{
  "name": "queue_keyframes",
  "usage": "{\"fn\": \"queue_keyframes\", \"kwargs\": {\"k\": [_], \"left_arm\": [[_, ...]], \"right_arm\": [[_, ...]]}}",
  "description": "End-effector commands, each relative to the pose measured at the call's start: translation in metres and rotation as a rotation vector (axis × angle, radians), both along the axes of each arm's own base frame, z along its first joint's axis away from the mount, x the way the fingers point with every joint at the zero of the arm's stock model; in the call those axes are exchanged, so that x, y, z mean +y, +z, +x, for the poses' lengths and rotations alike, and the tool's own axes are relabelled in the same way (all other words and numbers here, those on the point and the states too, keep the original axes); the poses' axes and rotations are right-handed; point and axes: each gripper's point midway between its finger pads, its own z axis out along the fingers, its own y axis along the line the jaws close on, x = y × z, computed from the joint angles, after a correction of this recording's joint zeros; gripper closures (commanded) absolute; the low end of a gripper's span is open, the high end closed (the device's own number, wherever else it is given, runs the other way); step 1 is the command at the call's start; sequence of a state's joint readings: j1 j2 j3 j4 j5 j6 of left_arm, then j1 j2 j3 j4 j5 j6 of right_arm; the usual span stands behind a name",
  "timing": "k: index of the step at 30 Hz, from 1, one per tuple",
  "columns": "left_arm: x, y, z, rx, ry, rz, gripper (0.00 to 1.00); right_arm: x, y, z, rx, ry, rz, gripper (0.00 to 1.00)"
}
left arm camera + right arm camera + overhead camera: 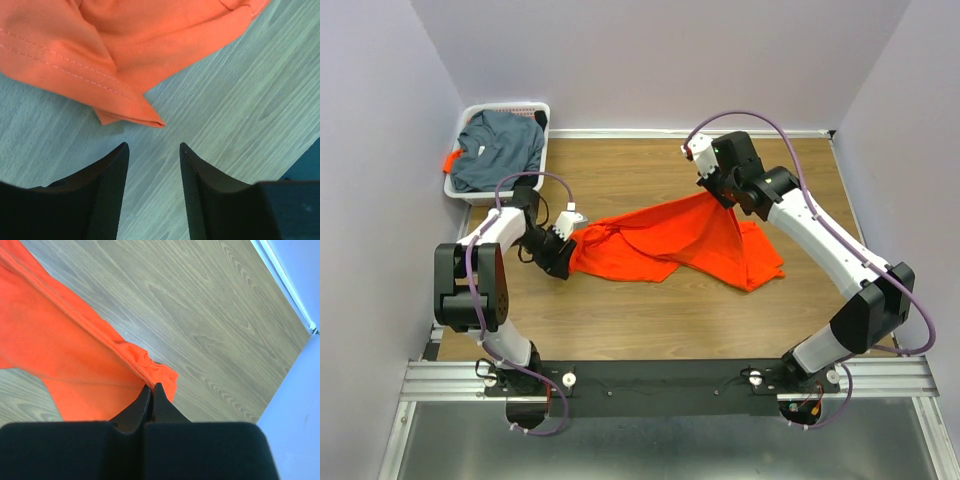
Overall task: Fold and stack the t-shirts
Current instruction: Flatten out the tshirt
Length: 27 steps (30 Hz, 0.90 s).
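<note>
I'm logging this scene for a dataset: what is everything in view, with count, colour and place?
bright orange cloth t-shirt: one, orange, crumpled mid-table, far edge lifted
dark grey-blue cloth t-shirt: one, grey-blue, heaped in the basket
white slotted plastic basket: one, white, far left corner
wooden table: one, light brown, under the orange shirt
left gripper: one, black, open, just short of the orange shirt's hem corner
right gripper: one, black, shut on the orange shirt's edge

Bright, even light from above; only faint soft shadows lie on the table [650,320]. My left wrist view carries a cold greenish cast, and the orange t-shirt [75,40] looks oversaturated.
</note>
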State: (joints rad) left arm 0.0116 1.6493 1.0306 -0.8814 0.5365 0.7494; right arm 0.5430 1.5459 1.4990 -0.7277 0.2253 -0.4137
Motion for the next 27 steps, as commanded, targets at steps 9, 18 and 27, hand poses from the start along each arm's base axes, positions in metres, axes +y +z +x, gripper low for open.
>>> {"fn": "queue_keyframes", "kwargs": {"k": [9, 18, 27], "left_arm": [[-0.028, -0.001, 0.009, -0.006, -0.071, -0.053, 0.51], [-0.030, -0.008, 0.022, -0.015, -0.030, -0.045, 0.55], [-0.025, -0.010, 0.031, -0.042, 0.024, -0.014, 0.65]], "right_arm": [[-0.002, 0.011, 0.010, -0.040, -0.022, -0.008, 0.99], [-0.005, 0.010, 0.009, -0.041, -0.024, -0.015, 1.00], [-0.006, 0.007, 0.008, -0.035, -0.024, -0.019, 0.99]]}}
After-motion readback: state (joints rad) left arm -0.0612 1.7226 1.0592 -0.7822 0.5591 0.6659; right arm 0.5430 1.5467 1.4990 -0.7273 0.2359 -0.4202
